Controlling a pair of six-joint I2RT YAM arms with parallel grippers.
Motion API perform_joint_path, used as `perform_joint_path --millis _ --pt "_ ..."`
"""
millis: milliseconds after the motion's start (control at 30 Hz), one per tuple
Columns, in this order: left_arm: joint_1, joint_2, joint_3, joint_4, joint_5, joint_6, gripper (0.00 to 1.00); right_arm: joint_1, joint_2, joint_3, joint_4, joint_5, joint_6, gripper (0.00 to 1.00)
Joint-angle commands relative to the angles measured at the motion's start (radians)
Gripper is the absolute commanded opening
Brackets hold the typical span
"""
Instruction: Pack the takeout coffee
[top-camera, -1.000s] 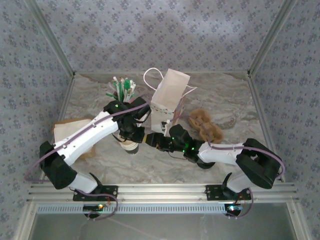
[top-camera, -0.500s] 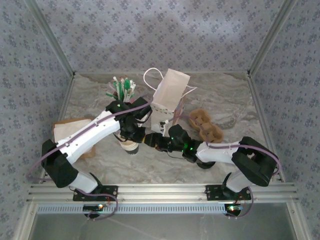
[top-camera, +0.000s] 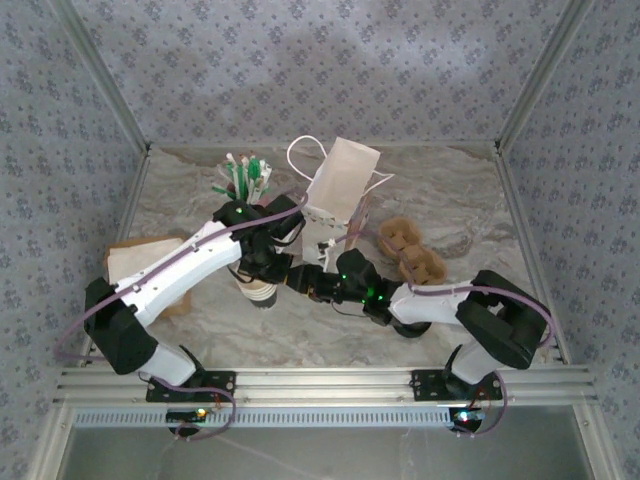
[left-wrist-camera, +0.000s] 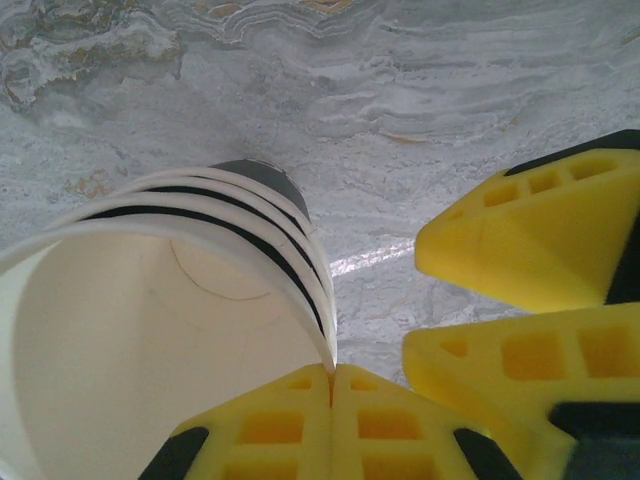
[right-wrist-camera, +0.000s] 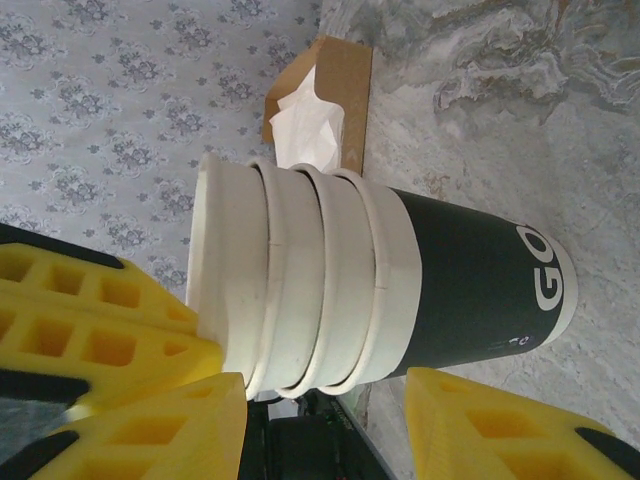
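The takeout coffee is out of view. A stack of lidless cream paper cups (top-camera: 262, 292), the lowest one dark-sleeved, stands on the marble table. In the left wrist view I look down into the top cup (left-wrist-camera: 170, 330). My left gripper (left-wrist-camera: 331, 375) is shut on that cup's rim, its fingers pinching the thin wall, and it hangs over the stack (top-camera: 262, 270). My right gripper (top-camera: 298, 279) is open just right of the stack. In the right wrist view its yellow fingers (right-wrist-camera: 500, 430) flank the cups (right-wrist-camera: 330, 280) without touching them.
The white paper bag (top-camera: 338, 190) stands open behind the grippers. A bunch of straws (top-camera: 243, 178) is at the back left. Brown pulp cup carriers (top-camera: 410, 250) lie to the right. A cardboard napkin box (top-camera: 135, 262) sits at the left.
My left gripper has shut on the top cup's rim. The right arm has crept a little left toward the stack.
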Motion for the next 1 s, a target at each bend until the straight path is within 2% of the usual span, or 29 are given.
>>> perform_joint_path --millis 0,133,300,700,967 --pt "0.005 -0.014 0.006 -0.028 -0.02 0.001 0.0 -0.001 0.049 0.006 0.107 -0.037 0.04 0.48" --pt "0.023 -0.035 0.006 -0.026 -0.006 0.002 0.0 -0.001 0.1 0.006 0.196 -0.052 0.072 0.5" --pt "0.038 -0.051 -0.002 -0.021 0.011 0.007 0.0 0.003 0.111 0.01 0.204 -0.048 0.074 0.58" --pt "0.041 -0.06 -0.002 -0.024 0.031 0.008 0.0 0.02 0.104 0.005 0.199 -0.025 0.065 0.57" --pt "0.042 -0.085 -0.002 -0.03 0.049 0.009 0.0 0.038 0.112 0.028 0.214 -0.02 0.057 0.65"
